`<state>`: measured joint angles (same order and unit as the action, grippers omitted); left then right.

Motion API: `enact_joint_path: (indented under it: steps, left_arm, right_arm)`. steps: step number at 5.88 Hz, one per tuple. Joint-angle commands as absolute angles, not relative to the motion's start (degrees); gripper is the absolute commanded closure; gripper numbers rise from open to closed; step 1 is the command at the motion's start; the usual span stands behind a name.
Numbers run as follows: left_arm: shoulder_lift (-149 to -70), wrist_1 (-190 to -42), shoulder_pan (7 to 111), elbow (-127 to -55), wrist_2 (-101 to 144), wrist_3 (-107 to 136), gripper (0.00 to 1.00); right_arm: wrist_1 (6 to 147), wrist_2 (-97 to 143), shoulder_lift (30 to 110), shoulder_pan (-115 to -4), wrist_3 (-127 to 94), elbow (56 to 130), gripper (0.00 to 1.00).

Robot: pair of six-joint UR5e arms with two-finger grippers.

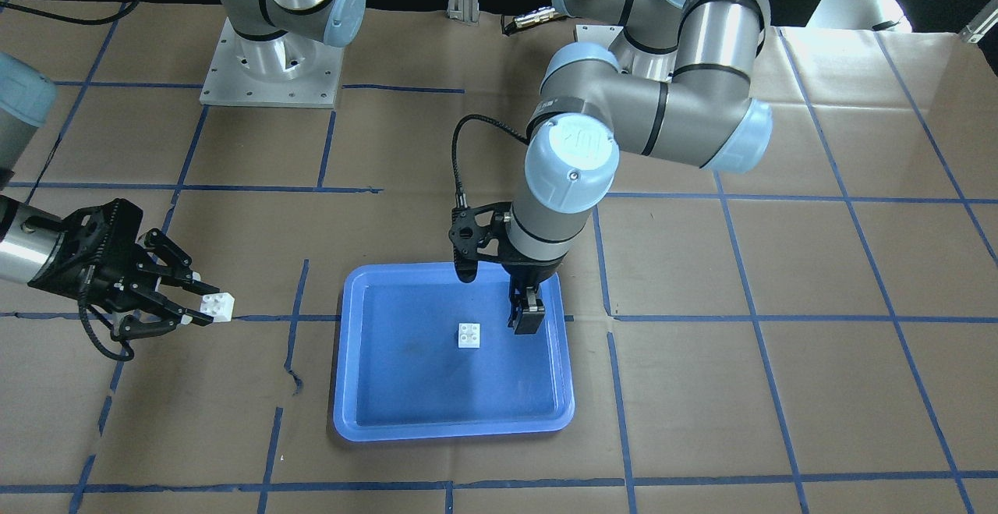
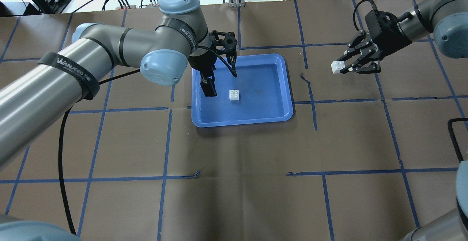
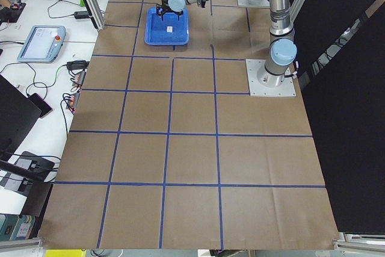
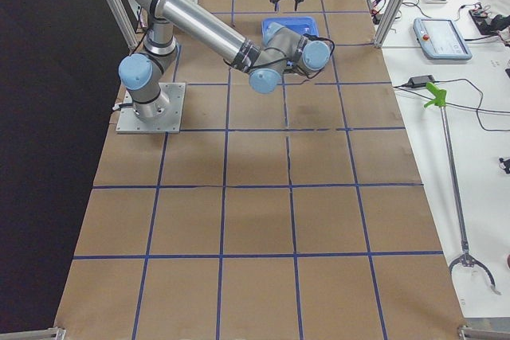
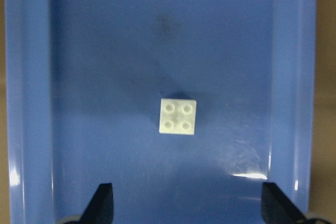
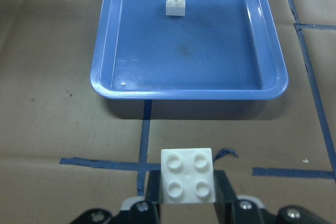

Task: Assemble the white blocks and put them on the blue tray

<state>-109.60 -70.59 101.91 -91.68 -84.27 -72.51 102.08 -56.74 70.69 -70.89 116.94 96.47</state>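
One white block (image 1: 468, 335) sits studs up near the middle of the blue tray (image 1: 452, 428); it also shows in the overhead view (image 2: 234, 94) and the left wrist view (image 5: 178, 116). My left gripper (image 2: 207, 83) hangs open and empty over the tray (image 2: 241, 122), beside that block and apart from it; its fingertips (image 5: 102, 203) stand wide apart. My right gripper (image 2: 345, 66) is shut on the second white block (image 2: 337, 67), held above the paper well off to the tray's side. The right wrist view shows this block (image 6: 188, 176), studs up, with the tray (image 6: 189, 92) beyond it.
Brown paper with a blue tape grid covers the table. The right arm's base plate (image 1: 273, 69) stands at the robot's edge. The left arm's elbow (image 1: 573, 155) hangs over the table behind the tray. Torn tape (image 2: 305, 78) lies between the tray and the right gripper.
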Motion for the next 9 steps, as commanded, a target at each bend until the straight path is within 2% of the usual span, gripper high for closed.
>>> enact_joint_path:
  steps: [1, 2, 3, 5, 6, 9]
  left_arm:
    - [-100.8, -82.8, 97.8, -91.4, -84.5, -72.2, 0.01]
    - [-96.5, -83.9, 97.6, -91.6, -84.6, -69.1, 0.01]
    - [-95.4, -84.3, 97.6, -91.7, -84.8, -63.8, 0.01]
    - [-94.1, -84.2, 96.2, -90.8, -89.4, -47.8, 0.01]
    - [-90.8, -83.9, 94.6, -90.3, -89.6, -33.5, 0.01]
    - [-88.5, -85.6, 94.2, -90.9, -91.6, 3.0, 0.01]
  right_arm:
    - [110.2, -56.7, 70.8, -80.0, 105.0, 97.6, 0.73]
    - [117.8, -56.8, 70.3, -86.8, 97.1, 99.0, 0.73]
    - [127.4, -56.8, 68.7, -91.8, 90.7, 101.7, 0.73]
    - [142.1, -56.8, 62.8, -94.3, 84.7, 106.4, 0.73]
    - [145.1, -56.8, 60.6, -94.4, 84.6, 107.2, 0.73]
    - [147.7, -56.7, 58.2, -95.0, 84.0, 107.1, 0.73]
